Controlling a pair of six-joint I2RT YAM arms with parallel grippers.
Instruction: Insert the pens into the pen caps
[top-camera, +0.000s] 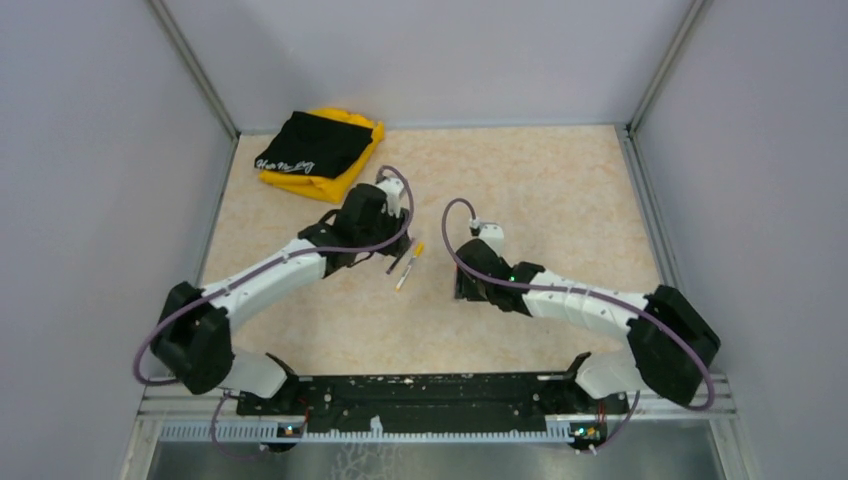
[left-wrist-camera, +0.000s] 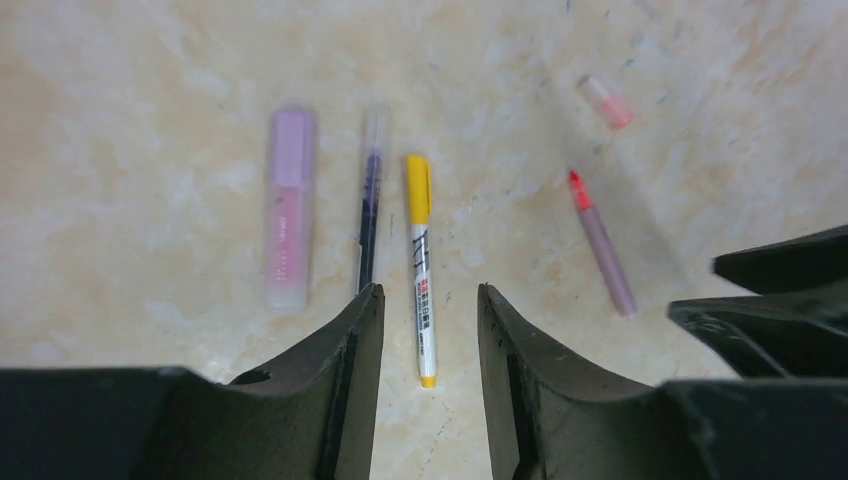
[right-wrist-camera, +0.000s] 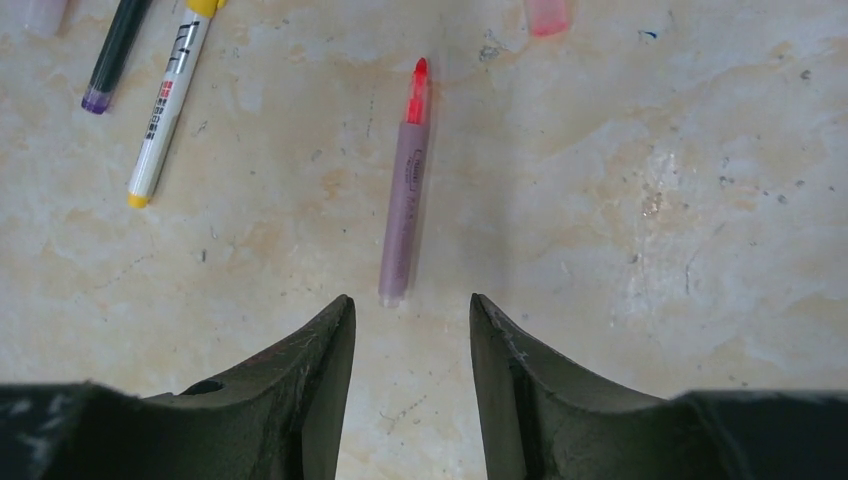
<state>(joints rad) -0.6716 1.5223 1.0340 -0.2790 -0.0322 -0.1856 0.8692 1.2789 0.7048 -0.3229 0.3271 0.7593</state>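
My left claw (left-wrist-camera: 430, 300) hangs spread over the table (left-wrist-camera: 150, 60), pinching nothing, its tips either side of the white pen (left-wrist-camera: 424, 300). From the left lie a blurred, thick lilac-and-pink marker with its cap on, then just beside it the black pen (left-wrist-camera: 369, 225), then the white pen, with a yellow cap (left-wrist-camera: 418, 188) seemingly already on it. Well apart to the right rests the pinkish-red pen (left-wrist-camera: 603, 250), its red nib bare, and the pink cap (left-wrist-camera: 607, 102) lies beyond that nib, not touching. My right claw (right-wrist-camera: 410, 305) is spread too and empty, poised over that pen's blunt end. I judge these pens light, stiff and slick, round enough to roll away, so I would pinch across the middle of the barrel, clear of the nib; the cap is tiny and could squirt out, so I would hold it by its closed end, mouth free
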